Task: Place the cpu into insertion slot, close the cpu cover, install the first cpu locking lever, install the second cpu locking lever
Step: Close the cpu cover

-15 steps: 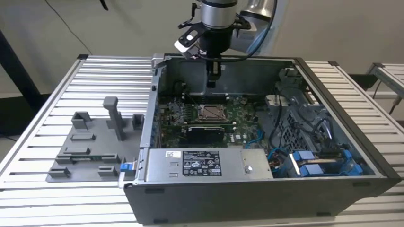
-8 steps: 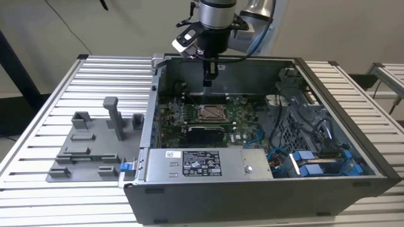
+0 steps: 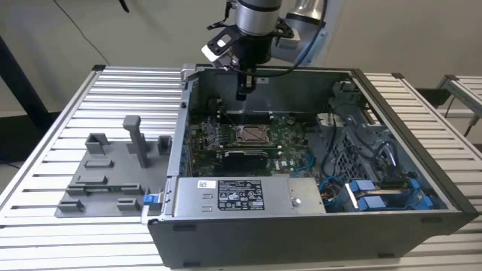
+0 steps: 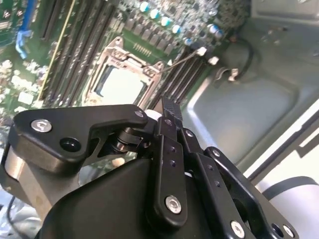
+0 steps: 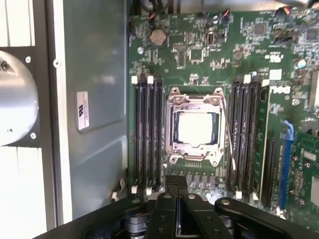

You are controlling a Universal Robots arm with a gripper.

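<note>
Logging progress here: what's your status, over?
Gripper shut, nothing held, hovering above the motherboard. Cpu seated, cpu cover down over it. Nothing in the way.

No small print is legible. A black printed label (image 3: 239, 195) and a white barcode sticker (image 3: 205, 184) sit on the power supply box (image 3: 301, 196), in front of the insertion slot (image 3: 250, 134) in the exterior view. In the first wrist view a white sticker (image 5: 82, 110) sits on the grey case wall (image 5: 94, 59), well apart from the insertion slot (image 5: 195, 127).

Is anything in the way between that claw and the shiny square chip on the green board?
Nothing visible does. In the first wrist view the gripper hangs with open air between it and the cpu, which sits framed by the cpu cover. The memory slots flank it on both sides, not between.
</note>
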